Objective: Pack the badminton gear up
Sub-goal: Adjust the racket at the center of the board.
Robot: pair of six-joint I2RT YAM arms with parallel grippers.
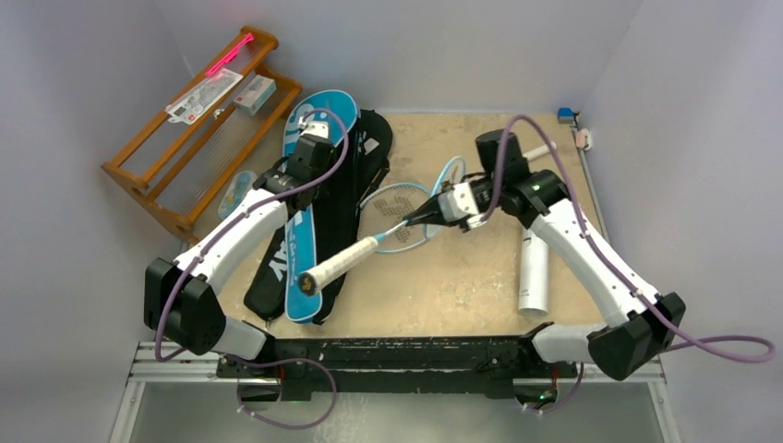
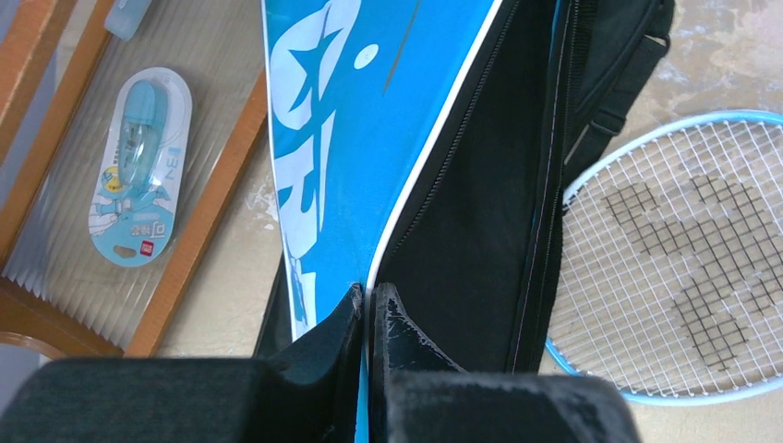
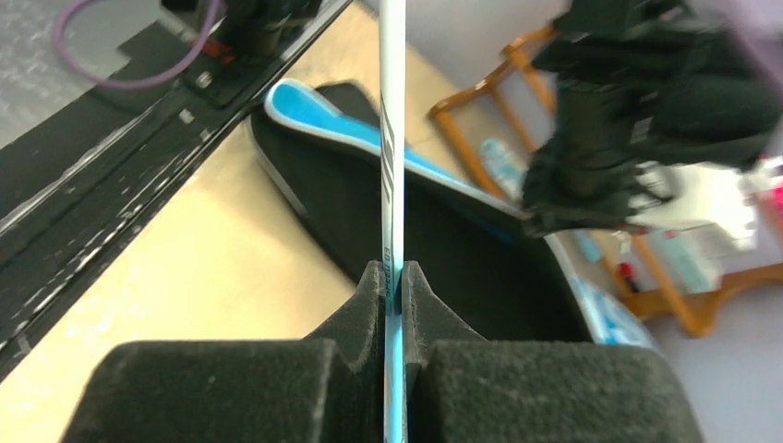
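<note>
Racket shaft [image 3: 391, 185] between right jaws (cover edge [image 2: 369, 231], left).

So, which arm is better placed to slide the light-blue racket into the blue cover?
Probably right: the right gripper is shut on the racket shaft, handle end over the blue cover. The left gripper is pinching that cover's edge.

Right gripper [image 1: 413, 218] pinches light-blue racket [image 1: 343, 261] shaft, handle over blue cover [image 1: 325, 115]; left gripper [image 1: 294, 182] on that cover; 1 white tube [image 1: 533, 272] at right

Black cover [image 1: 268, 281]: "AY" legible; blue cover [image 1: 297, 263] lettering partly hidden.
</note>
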